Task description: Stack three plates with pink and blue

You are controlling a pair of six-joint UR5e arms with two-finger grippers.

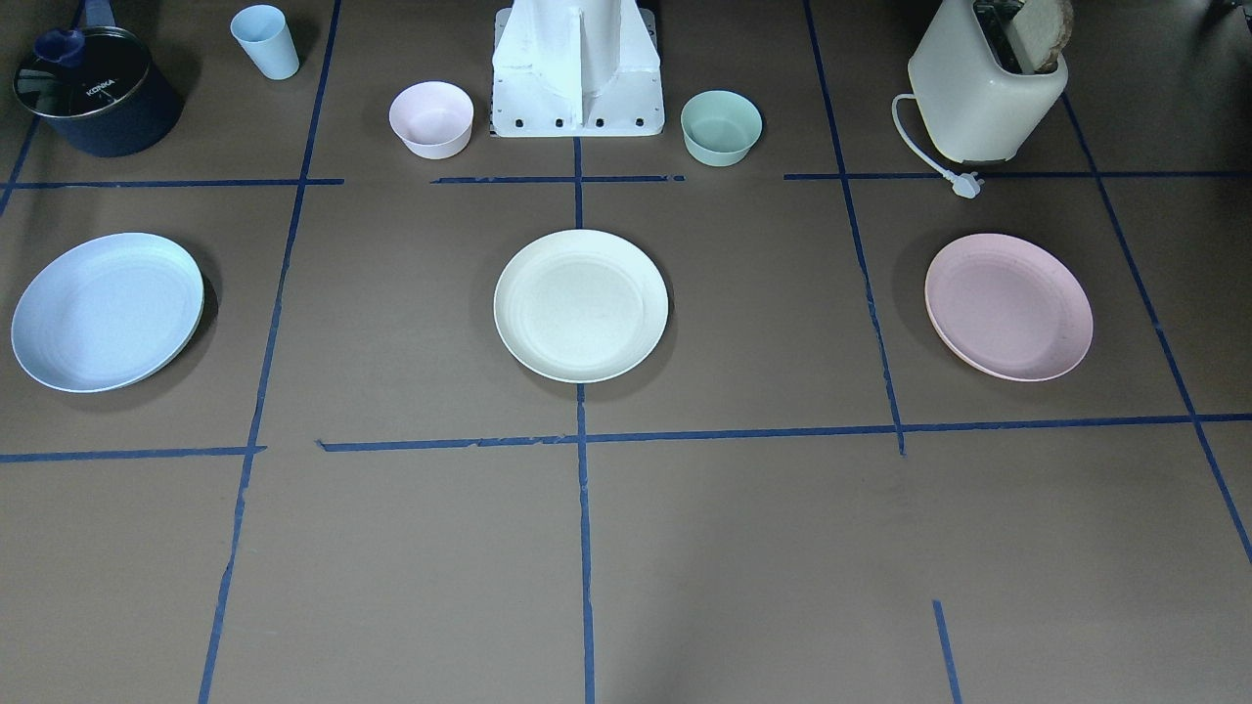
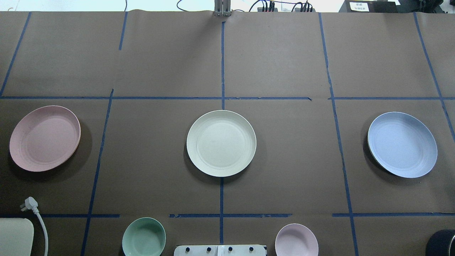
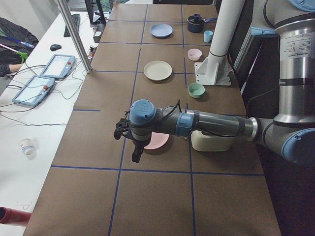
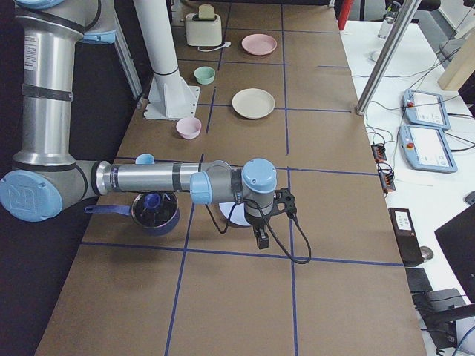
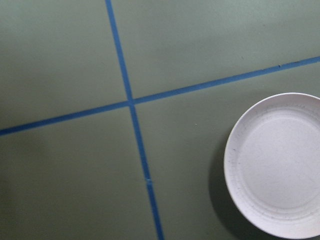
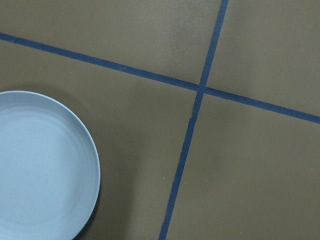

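Three plates lie apart in a row on the brown table. The cream-white plate (image 2: 221, 143) is in the middle, the pale pink plate (image 2: 45, 138) on my left and the pale blue plate (image 2: 402, 144) on my right. My left gripper (image 3: 136, 155) hangs high over the table beside the pink plate (image 3: 160, 142); I cannot tell if it is open. My right gripper (image 4: 261, 237) hangs beside the blue plate (image 4: 228, 215); I cannot tell if it is open. The left wrist view shows the pink plate (image 5: 277, 165) at its right edge. The right wrist view shows the blue plate (image 6: 42, 165) at lower left.
A small pink bowl (image 2: 296, 240) and a small green bowl (image 2: 144, 237) flank the robot base (image 1: 577, 68). A cream toaster (image 1: 983, 83) with its cord stands near the pink plate. A dark pot (image 1: 93, 93) and a blue cup (image 1: 265, 41) stand near the blue plate.
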